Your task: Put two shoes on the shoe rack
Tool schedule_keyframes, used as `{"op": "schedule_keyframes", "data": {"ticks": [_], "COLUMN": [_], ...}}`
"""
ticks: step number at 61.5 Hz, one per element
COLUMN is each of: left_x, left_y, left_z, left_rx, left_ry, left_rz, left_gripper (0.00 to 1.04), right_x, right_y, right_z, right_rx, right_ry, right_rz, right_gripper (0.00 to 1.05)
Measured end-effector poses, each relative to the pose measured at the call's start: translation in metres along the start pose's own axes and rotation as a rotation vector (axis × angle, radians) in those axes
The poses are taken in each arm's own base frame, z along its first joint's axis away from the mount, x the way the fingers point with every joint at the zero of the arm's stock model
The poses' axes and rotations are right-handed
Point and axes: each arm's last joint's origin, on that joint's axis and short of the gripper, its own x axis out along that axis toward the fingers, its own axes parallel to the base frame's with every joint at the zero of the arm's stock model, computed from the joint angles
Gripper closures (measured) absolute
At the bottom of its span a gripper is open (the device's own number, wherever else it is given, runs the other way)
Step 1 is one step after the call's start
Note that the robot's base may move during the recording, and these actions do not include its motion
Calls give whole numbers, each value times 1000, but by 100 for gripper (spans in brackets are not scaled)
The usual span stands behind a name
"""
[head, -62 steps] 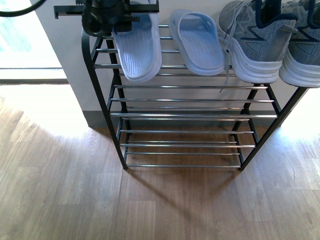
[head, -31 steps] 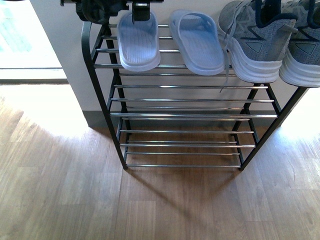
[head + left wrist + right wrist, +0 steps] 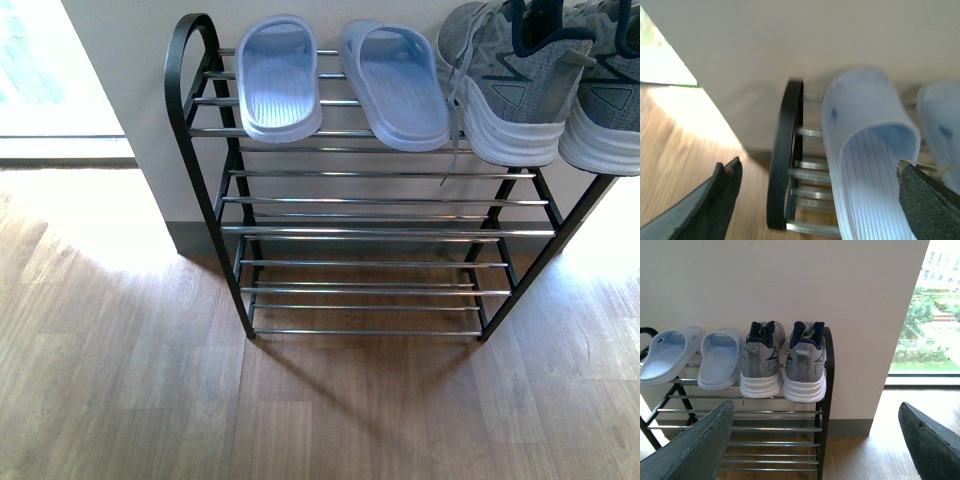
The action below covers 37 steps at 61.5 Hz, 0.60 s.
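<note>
Front view shows you the shoe rack (image 3: 205,130) with all four shoes on its top shelf: the left slide (image 3: 279,78) and the right slide (image 3: 396,85) side by side, then the grey sneakers (image 3: 515,80) at the right end, soles hanging a little past the front bar. Neither arm shows in this view. From the left wrist, your left claw (image 3: 817,200) is about half open and holds nothing, its tips either side of the nearer slide with clear air between. Over on the right wrist camera, your right claw (image 3: 822,440) is wider open and empty, well back from the rack and looking at the sneakers' heels. My read: the placing is done and you're in the release-and-retreat step. Your next move calls for lifting the left arm further away and closing its claw without brushing that slide.
</note>
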Motion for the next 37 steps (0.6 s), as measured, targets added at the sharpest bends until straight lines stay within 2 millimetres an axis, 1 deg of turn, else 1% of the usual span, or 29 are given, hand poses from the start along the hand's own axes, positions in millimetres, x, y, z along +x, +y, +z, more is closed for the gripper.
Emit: {"op": "schedule_keyframes", "data": {"ticks": [3,5,7,11,13,18,27,37], "left_x": [-15,-27,-35,-47,-58,-74,-97,-120], "left_y": [10,18,23,29,34,42,54,62], "left_z": [1,-2,-6,-15,-22,-25,-24,-28], "left_rx": [5,12,18,28,35,38,38,39], "left_ry": [-24,-23,-11,16,38,43,24,30], "left_rz": [9,11,11,4,-3,-5,4,-1], "left_gripper": [60,67,72,81,90,104,103,103], "right_x": [0,0,0,0,0,0,0,0], "right_y": [0,0,0,0,0,0,0,0], "right_z": [0,0,0,0,0,0,0,0], "right_rx": [0,0,0,0,0,0,0,0], "right_ry": [0,0,0,0,0,0,0,0], "right_rz": [0,1,1,1,0,0,1,0], "right_gripper": [9,9,9,9,9,9,9,9]}}
